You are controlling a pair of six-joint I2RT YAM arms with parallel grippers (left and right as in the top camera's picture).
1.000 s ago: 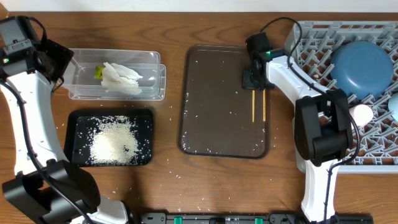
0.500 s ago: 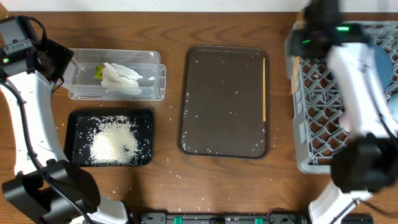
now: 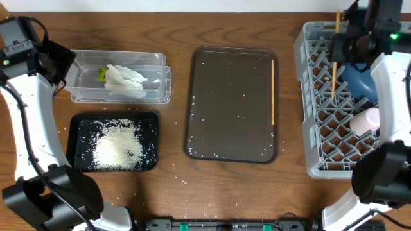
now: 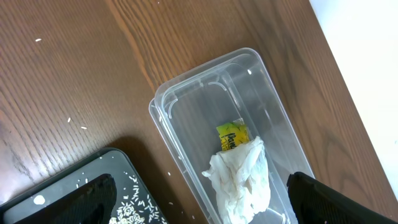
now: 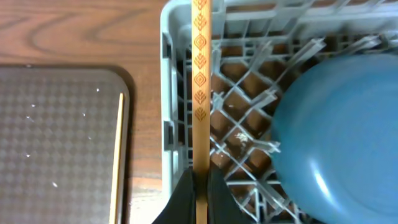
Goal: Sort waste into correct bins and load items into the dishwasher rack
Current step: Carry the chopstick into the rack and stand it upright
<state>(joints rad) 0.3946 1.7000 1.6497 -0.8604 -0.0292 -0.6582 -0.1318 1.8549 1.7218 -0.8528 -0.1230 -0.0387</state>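
My right gripper (image 3: 337, 51) (image 5: 200, 193) is shut on one wooden chopstick (image 3: 334, 77) (image 5: 200, 74), holding it over the left side of the grey dishwasher rack (image 3: 314, 128) (image 5: 171, 93). The dark-blue dish (image 3: 359, 86) (image 5: 336, 137) and a pink cup (image 3: 365, 120) sit in the rack. The other chopstick (image 3: 273, 90) (image 5: 118, 155) lies on the brown tray's right edge. My left gripper (image 3: 58, 64) (image 4: 202, 202) hangs open and empty above the clear tub (image 3: 154, 64) (image 4: 161, 112), which holds the tissue (image 3: 125, 80) (image 4: 242, 180) and the wrapper (image 3: 101, 75) (image 4: 232, 135).
The black tray (image 3: 151, 122) below the tub holds the rice heap (image 3: 119, 146). A brown serving tray (image 3: 231, 102) with scattered grains lies mid-table. Loose grains dot the wood near the table's front edge.
The right arm has swung from the brown tray to above the rack, carrying one chopstick; the other chopstick stayed on the tray. The left arm has not moved.
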